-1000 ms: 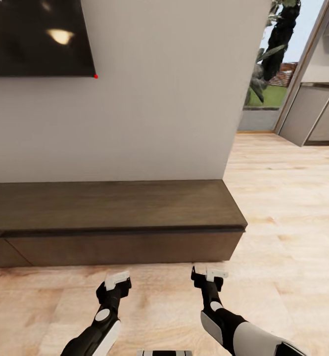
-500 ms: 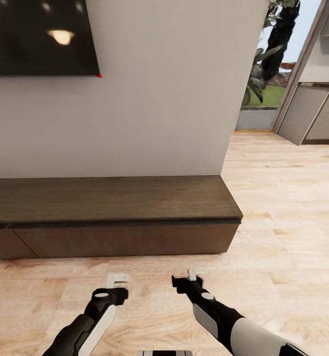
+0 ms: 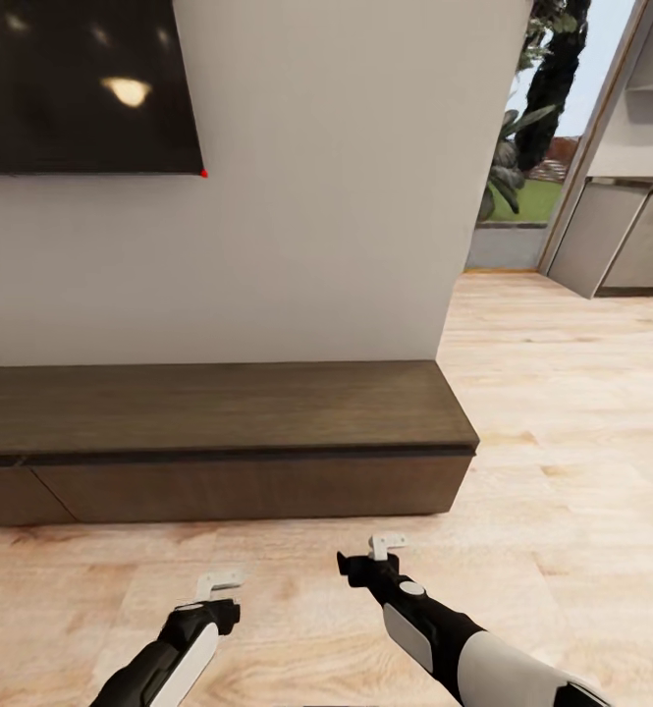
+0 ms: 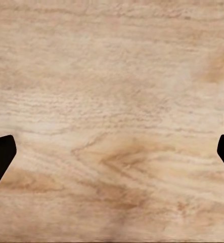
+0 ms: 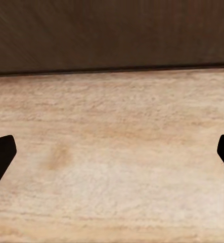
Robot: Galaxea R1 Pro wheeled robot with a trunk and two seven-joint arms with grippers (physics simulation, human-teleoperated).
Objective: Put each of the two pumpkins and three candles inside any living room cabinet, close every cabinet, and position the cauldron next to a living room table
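Two pairs of jaws stand wide apart and hold nothing. In the left wrist view the dark fingertips [image 4: 0, 154] sit at opposite edges of the frame with only pale wooden floor [image 4: 112, 111] between them; the left gripper [image 3: 218, 583] hangs over the boards, touching nothing. The right gripper [image 3: 385, 543] is spread just as wide — its fingertips [image 5: 0, 154] frame bare floor, with the dark brown front of the cabinet [image 5: 112, 35] beyond, near but apart from it.

From the head view, both black-and-white arms reach forward low over the floor, the left arm lower in the frame than the right. Ahead of them the cabinet [image 3: 218, 422] runs long and low along the foot of a white wall [image 3: 346, 196], its drawer fronts flush and shut, its top bare. The right gripper is short of the cabinet's right-hand drawer front.

Above the cabinet a dark screen [image 3: 81, 88] hangs on the wall, with a small red dot at its lower corner. To the right, past the wall's end, the floor runs on toward a glazed opening with greenery [image 3: 522, 147] outside — and grey kitchen cabinets [image 3: 621, 241] beside it.
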